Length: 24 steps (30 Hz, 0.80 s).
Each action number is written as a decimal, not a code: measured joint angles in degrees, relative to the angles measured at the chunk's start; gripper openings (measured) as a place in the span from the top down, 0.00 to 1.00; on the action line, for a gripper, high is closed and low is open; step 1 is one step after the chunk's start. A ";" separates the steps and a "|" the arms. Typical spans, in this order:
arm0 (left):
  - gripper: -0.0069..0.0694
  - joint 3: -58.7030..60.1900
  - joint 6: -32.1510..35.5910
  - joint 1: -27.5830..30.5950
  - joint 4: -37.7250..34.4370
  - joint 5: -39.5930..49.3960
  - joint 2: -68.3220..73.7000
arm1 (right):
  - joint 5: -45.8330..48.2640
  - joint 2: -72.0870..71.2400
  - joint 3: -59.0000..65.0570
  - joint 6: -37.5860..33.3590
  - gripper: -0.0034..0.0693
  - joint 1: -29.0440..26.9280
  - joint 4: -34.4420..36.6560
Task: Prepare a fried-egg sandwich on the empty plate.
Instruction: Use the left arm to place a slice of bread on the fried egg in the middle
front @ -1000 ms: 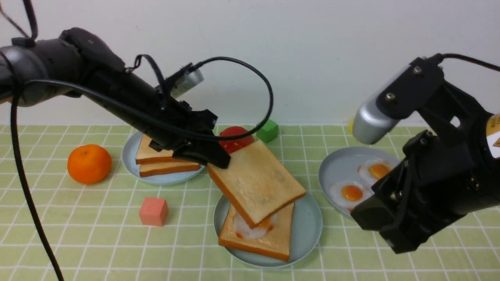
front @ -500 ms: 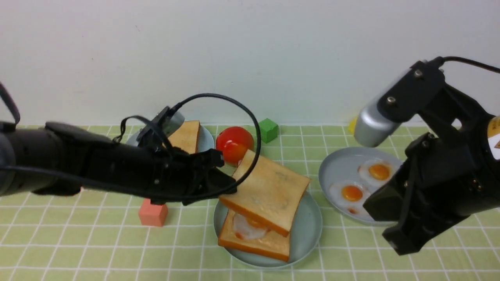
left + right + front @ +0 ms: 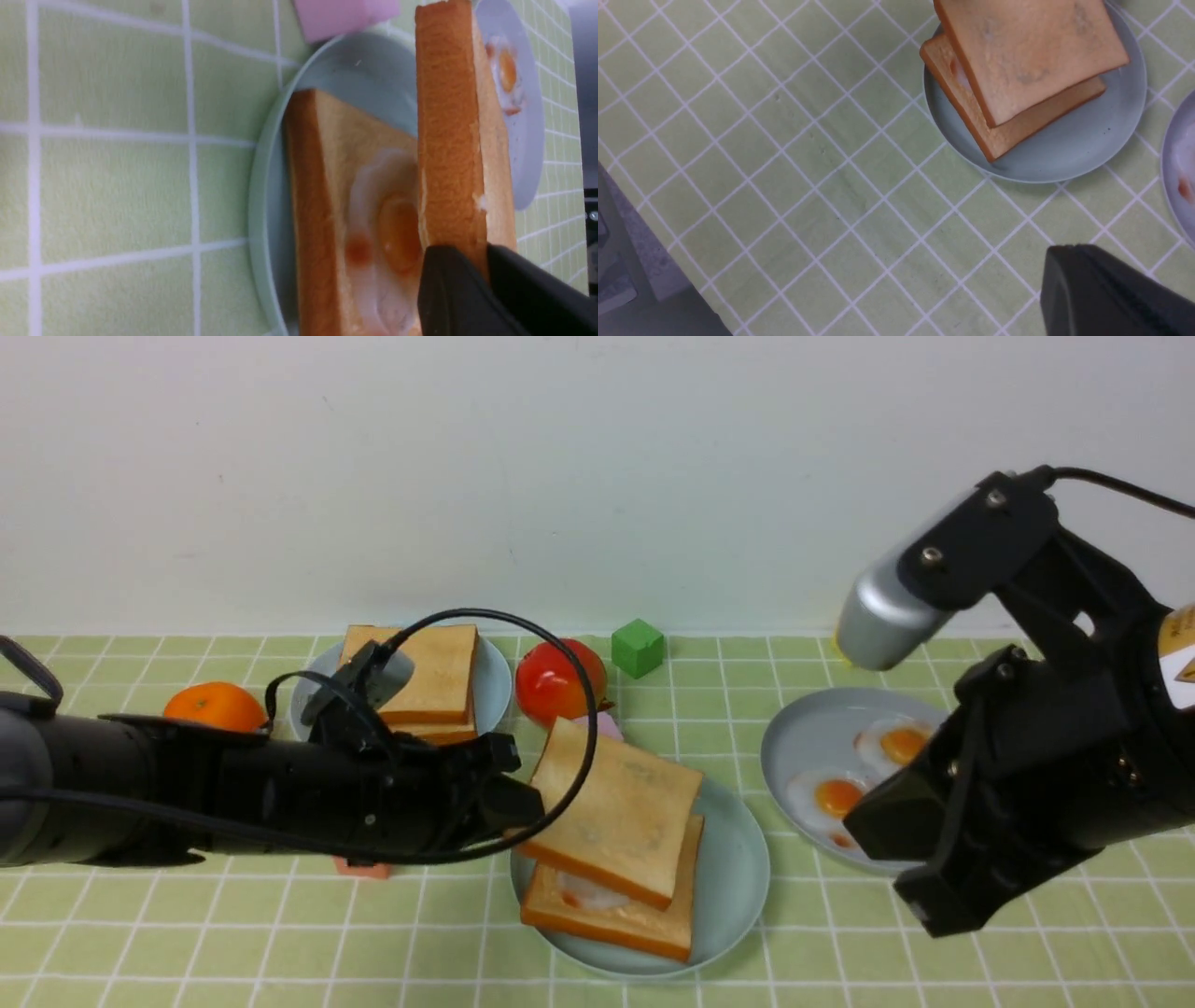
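The mint-green plate (image 3: 739, 887) holds a toast slice (image 3: 611, 922) with a white fried egg (image 3: 586, 896) on it. My left gripper (image 3: 528, 807) is shut on one edge of a second toast slice (image 3: 616, 814) and holds it tilted over the egg; I cannot tell if they touch. In the left wrist view the held slice (image 3: 448, 140) shows edge-on between my jaws (image 3: 486, 261), beside the egg (image 3: 390, 224) and the plate (image 3: 264, 186). My right gripper (image 3: 920, 901) is shut and empty, raised right of the plate (image 3: 1064, 161).
A pale-blue plate (image 3: 492, 679) with a toast pile (image 3: 431, 681) stands behind my left arm. A tomato (image 3: 558, 683), pink block (image 3: 604, 725), green cube (image 3: 639, 648) and orange (image 3: 213, 707) lie at the back. A grey-blue plate (image 3: 808, 733) with two eggs sits right.
My left arm has dropped low and swung the held toast down from high above the plate to just over the egg, flatter than before. My right arm has barely moved.
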 joint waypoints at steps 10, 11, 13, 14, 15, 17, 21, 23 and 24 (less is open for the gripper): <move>0.79 0.00 -0.63 0.00 -0.34 4.02 5.66 | 0.00 0.00 0.00 0.00 0.96 0.00 0.20; 0.75 0.00 -0.57 0.00 -0.40 4.02 5.66 | 0.00 0.00 0.00 0.00 0.96 0.00 0.38; 0.70 0.00 -0.57 0.00 -0.40 4.02 5.61 | 0.00 0.00 0.00 0.00 0.95 0.00 0.79; 0.64 0.00 -0.57 0.00 -0.40 4.02 5.29 | 0.00 0.00 0.00 0.00 0.95 0.00 1.08; 0.61 0.00 -0.57 0.00 -0.35 4.02 5.16 | 0.00 0.00 0.00 0.00 0.95 0.00 1.23; 0.51 0.00 -0.57 0.00 -0.34 4.02 4.09 | 0.00 0.00 0.00 0.00 0.95 0.00 1.71; 0.34 0.00 -0.49 0.00 -0.34 2.37 1.57 | 0.00 0.00 0.00 0.00 0.94 0.00 2.15; 0.25 -0.12 0.07 0.53 -0.34 -3.15 0.17 | 0.00 0.00 0.00 0.59 0.93 0.00 0.43; 0.23 -0.29 0.34 1.12 -0.34 -5.22 0.00 | -0.13 0.00 0.00 1.79 0.93 0.00 -0.90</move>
